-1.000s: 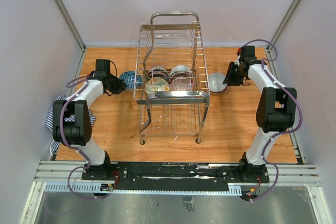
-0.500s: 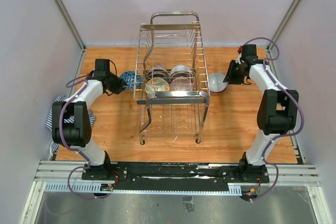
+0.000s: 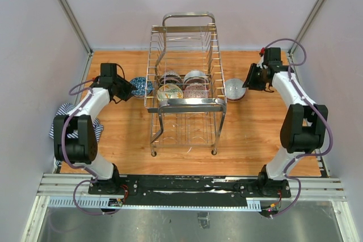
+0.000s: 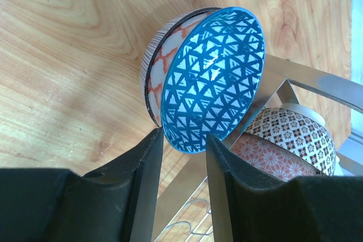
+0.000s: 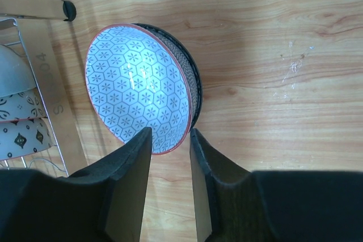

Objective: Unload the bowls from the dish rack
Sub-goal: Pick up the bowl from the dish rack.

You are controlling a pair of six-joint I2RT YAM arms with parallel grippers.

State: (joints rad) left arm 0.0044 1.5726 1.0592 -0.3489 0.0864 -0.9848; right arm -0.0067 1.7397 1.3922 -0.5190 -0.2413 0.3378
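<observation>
Well, each gripper is drawn up clear above a bowl's rim just beside the dish rack (image 3: pixel 187 102): left gripper (image 4: pixel 183 135) part-open above the blue triangle bowl (image 4: pixel 212 77), right gripper (image 5: pixel 170 131) likewise above the hexagon-print bowl (image 5: pixel 133 77) — neither pinches now. More bowls (image 3: pixel 195 77) sit in the rack just beyond. Glazed ceramic — stiff, slick, chippable; grip the rim squarely.

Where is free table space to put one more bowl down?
Bare table lies at the near side, left and right of the dish rack. Crowded farther back: bowls by the left pincer and right pincer flank the rack.
</observation>
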